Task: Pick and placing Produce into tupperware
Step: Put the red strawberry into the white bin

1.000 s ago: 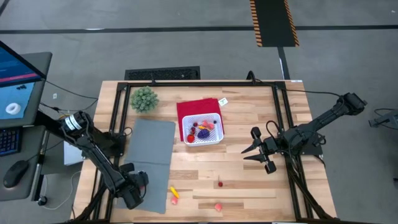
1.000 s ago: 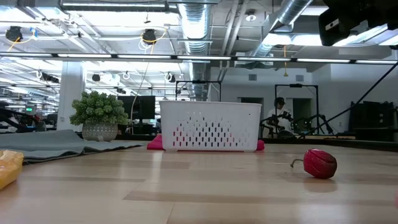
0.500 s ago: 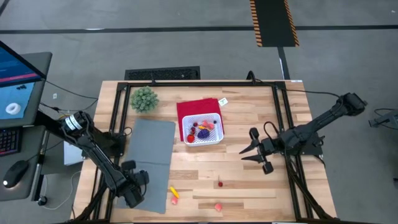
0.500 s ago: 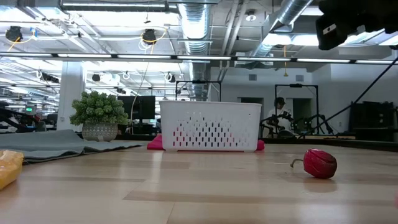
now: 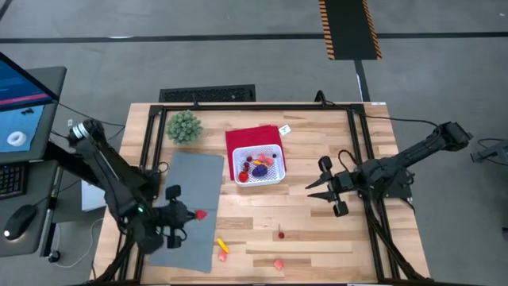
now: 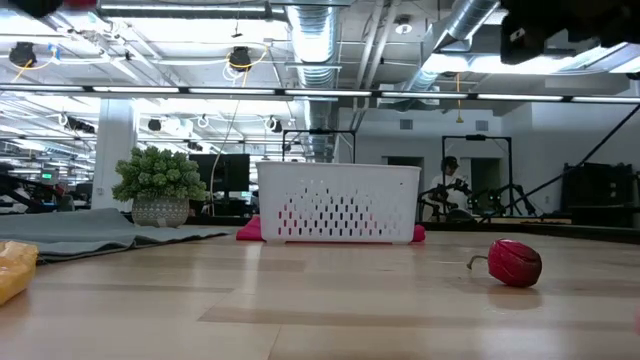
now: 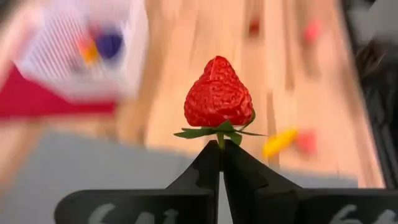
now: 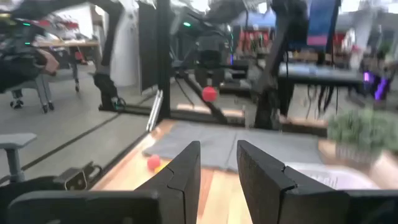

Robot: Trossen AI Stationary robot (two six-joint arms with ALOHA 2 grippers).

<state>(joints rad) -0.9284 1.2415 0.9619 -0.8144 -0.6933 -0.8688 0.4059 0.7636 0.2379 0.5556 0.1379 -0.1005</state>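
A red toy strawberry [image 7: 217,93] is held up by my left gripper [image 7: 219,155], which is shut on it above the grey mat's near right part [image 5: 190,214]. The tupperware, a white latticed basket [image 5: 258,165], stands on a red cloth [image 5: 244,139] at mid-table. Several small pieces of produce lie inside it. More produce lies on the bare wood near the front edge: a yellow-orange piece [image 5: 222,246], a small red one [image 5: 281,234] and a pink one [image 5: 279,264]. My right gripper [image 5: 311,191] hovers open to the right of the basket, with nothing between its fingers [image 8: 217,168]. My left gripper pinches the strawberry's green stem [image 7: 219,142], just below the leaves, between the free ends of its two fingers. The fingers slant down toward the table's right side. The berry juts out beyond the fingertips, its pointed end away from them, lifted clear of the mat.
A green bushy plant [image 5: 183,125] stands at the far left corner of the table. The grey mat [image 5: 194,179] covers the table's left part. A black frame runs along the table's edges. In the low view a red fruit [image 6: 515,263] lies on the wood in front of the basket [image 6: 338,203].
My left gripper has risen from the mat's near left corner and swung toward the table's right, turning its wrist. It carries the strawberry, which is now lifted clear of the mat.
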